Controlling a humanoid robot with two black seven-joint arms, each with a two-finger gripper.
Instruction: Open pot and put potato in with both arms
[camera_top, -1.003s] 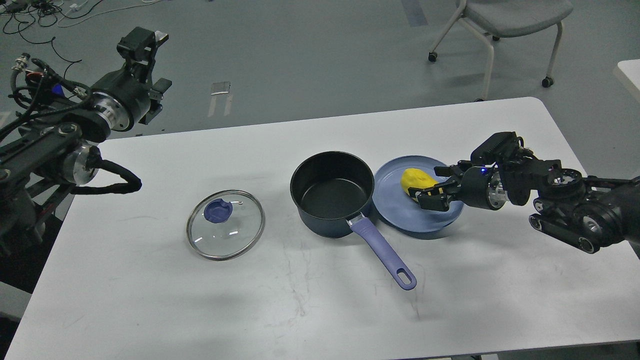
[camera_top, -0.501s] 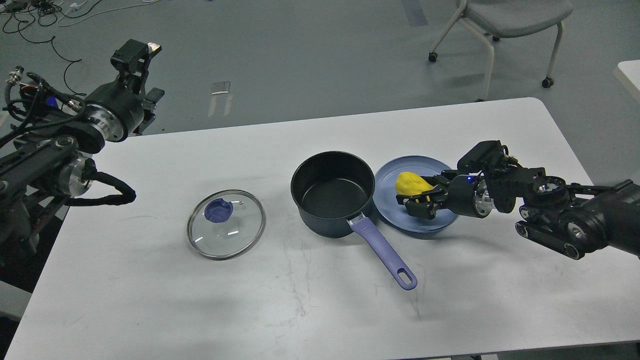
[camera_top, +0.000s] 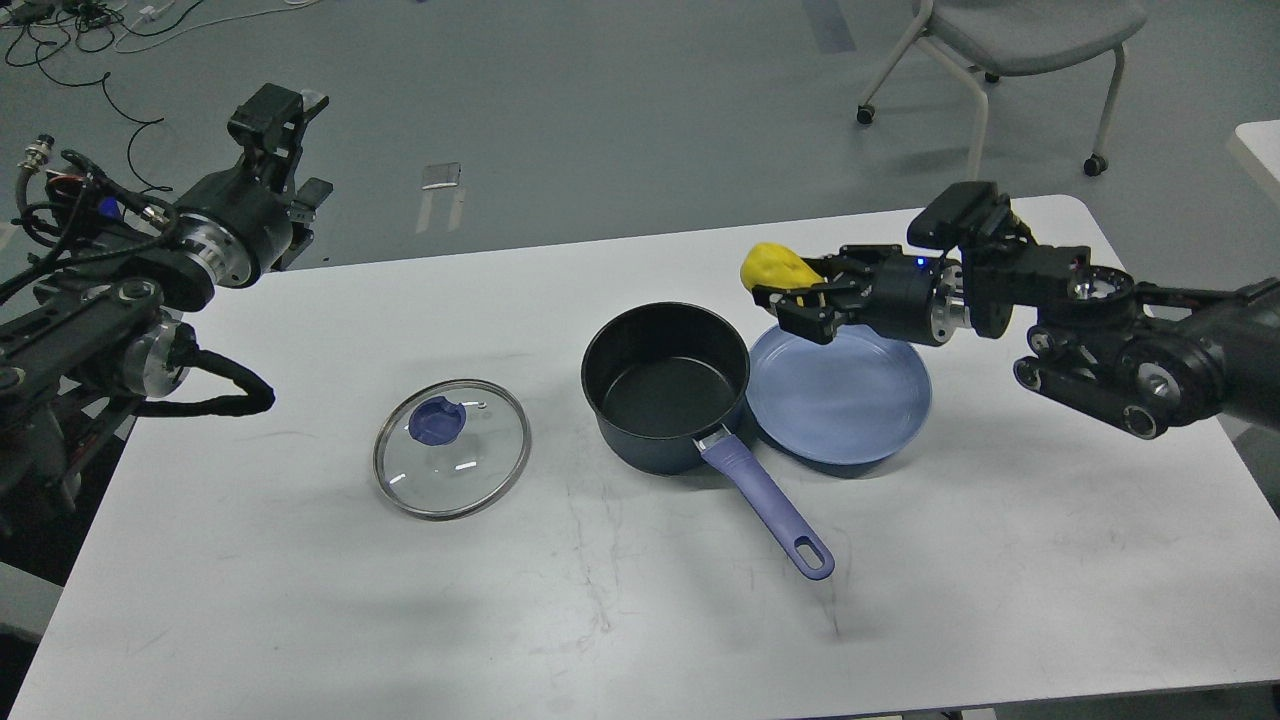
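Potato is up off the plate and in my right gripper; the drop into the pot is all that's left.

The lid (camera_top: 452, 448) lies flat on the table (camera_top: 640, 620), well left of the pot (camera_top: 665, 385), so opening is done. My right gripper (camera_top: 790, 295) is closed around the potato (camera_top: 775, 266), holding it in the air above the far rim of the empty blue plate (camera_top: 840, 405), just right of the pot, not yet over it. The potato looks smooth, bright yellow and oval. My left gripper (camera_top: 275, 110) sits raised off the table's far left edge; it's spread wide open.
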